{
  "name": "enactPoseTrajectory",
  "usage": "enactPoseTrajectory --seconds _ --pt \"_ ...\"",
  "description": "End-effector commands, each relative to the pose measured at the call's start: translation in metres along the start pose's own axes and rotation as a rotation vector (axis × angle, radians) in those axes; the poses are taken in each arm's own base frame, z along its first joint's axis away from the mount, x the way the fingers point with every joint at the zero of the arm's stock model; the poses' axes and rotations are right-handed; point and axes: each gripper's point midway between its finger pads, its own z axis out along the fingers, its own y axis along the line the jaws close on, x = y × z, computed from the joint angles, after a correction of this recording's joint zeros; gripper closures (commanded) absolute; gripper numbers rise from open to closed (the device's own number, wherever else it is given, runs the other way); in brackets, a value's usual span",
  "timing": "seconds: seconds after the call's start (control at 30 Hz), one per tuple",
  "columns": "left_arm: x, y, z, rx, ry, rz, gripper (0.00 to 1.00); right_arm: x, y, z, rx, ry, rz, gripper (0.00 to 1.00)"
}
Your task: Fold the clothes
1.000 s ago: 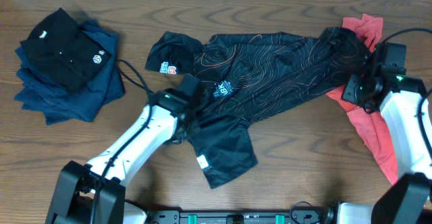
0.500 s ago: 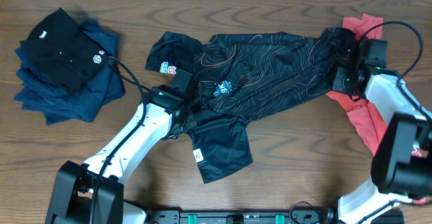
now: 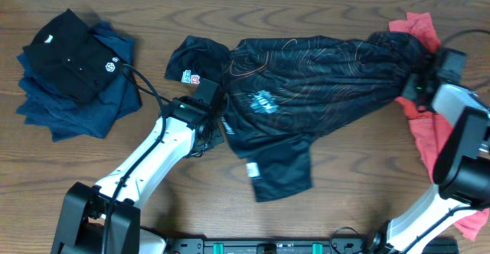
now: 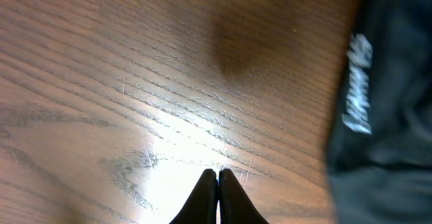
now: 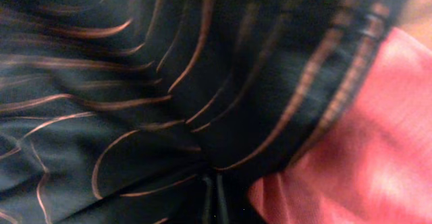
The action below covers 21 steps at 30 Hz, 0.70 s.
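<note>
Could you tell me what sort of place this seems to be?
Likely a robotics lab bench for laundry folding: a wooden table, white robot arms, a black jersey and stacked shirts.

- This looks like a robotics lab bench: a white-and-black left arm [image 3: 153,158] and right arm [image 3: 467,131] rise from a base rail [image 3: 268,246] at the near edge.
- A cable [image 3: 145,86] loops over the wood-grain desk [image 3: 344,193].
- Clothes lie on it: folded shirts [image 3: 76,78], a black jersey [image 3: 321,86] and a red garment [image 3: 429,143].

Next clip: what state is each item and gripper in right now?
jersey: unfolded, spread out rumpled, one end over the coral garment.
coral garment: crumpled, partly under the jersey.
folded shirts: folded, stacked.
left gripper: shut, holding nothing.
right gripper: shut on jersey.
</note>
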Motion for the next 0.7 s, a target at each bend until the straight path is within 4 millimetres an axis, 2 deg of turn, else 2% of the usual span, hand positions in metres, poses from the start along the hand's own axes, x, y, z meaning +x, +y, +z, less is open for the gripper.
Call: enactPoseTrajectory --seconds 0.0,0.1,0.17,0.27,0.33,0.37,0.47,0.57,0.6,0.63,0.67 --pt "0.001 0.003 0.001 -0.007 0.0 0.011 0.94 0.043 -0.057 0.025 0.088 0.122 0.13 0.88" --pt "0.001 0.003 0.001 -0.007 0.0 0.011 0.94 0.043 -0.058 0.026 -0.027 0.13 0.191 0.87" --pt "0.001 0.003 0.001 -0.007 0.0 0.011 0.94 0.042 -0.062 0.026 -0.044 0.128 0.21 0.87" --pt "0.001 0.003 0.001 -0.007 0.0 0.011 0.94 0.043 -0.069 0.026 -0.032 0.13 0.222 0.79" --pt "0.002 0.002 0.001 -0.004 0.004 0.012 0.94 0.045 -0.07 0.025 -0.032 0.137 0.226 0.69" --pt "0.004 -0.001 0.0 0.012 0.019 0.012 0.94 0.046 -0.07 0.025 -0.032 0.141 0.226 0.64" --pt "0.016 -0.014 -0.001 0.091 0.088 0.015 0.94 0.046 -0.063 0.024 -0.067 0.145 0.228 0.58" --pt "0.028 -0.034 -0.005 0.187 0.153 0.029 0.92 0.038 -0.051 0.018 -0.137 0.129 0.23 0.48" --pt "0.032 -0.04 -0.006 0.215 0.165 0.039 0.83 0.033 -0.049 0.013 -0.148 0.115 0.232 0.46" --pt "0.034 -0.047 -0.008 0.238 0.169 0.053 0.67 0.025 -0.048 0.004 -0.15 0.093 0.237 0.44" --pt "0.036 -0.053 -0.008 0.253 0.164 0.067 0.55 0.017 -0.046 -0.004 -0.154 0.069 0.23 0.4"
